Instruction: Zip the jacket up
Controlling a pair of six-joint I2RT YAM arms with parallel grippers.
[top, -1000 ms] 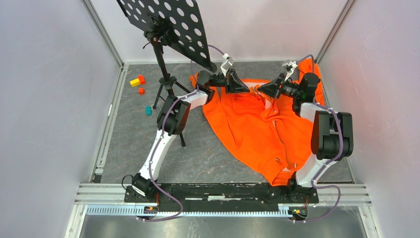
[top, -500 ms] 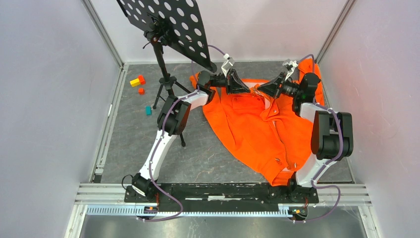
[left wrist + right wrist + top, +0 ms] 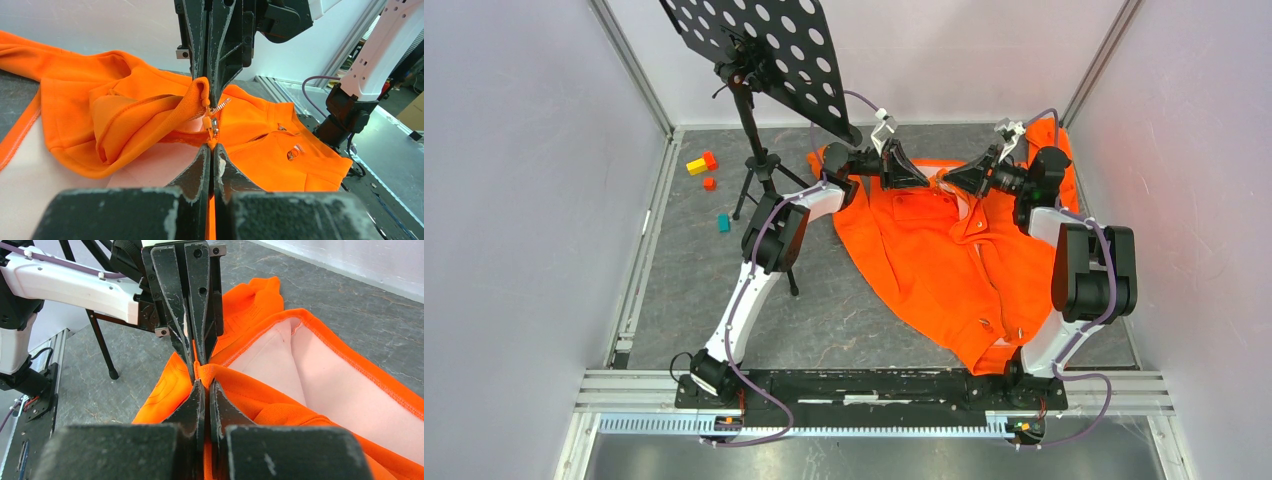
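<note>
The jacket (image 3: 944,270) lies face up on the dark table (image 3: 824,320), right of centre. Its hem (image 3: 989,350) is the nearest part, just beside the right arm's base. From there its long axis runs toward the far wall, leaning slightly left, so the collar end points far. The chest pocket (image 3: 914,208) sits left of the front opening.

At the far end the two grippers meet almost tip to tip at the collar. The left gripper (image 3: 927,181) reaches in from the left, its jaws pressed together on orange fabric at the top of the opening. In its wrist view the zipper pull (image 3: 212,122) hangs just beyond its tips. The right gripper (image 3: 950,183) comes in from the right, its jaws likewise clamped tight on the collar edge, which is held raised off the table.

One sleeve (image 3: 1052,140) trails into the far right corner, and the other (image 3: 822,160) shows at the far left beside the left arm. Left of the jacket stands a black perforated music stand (image 3: 754,50) on a tripod. Farther left lie small coloured blocks (image 3: 699,165).
</note>
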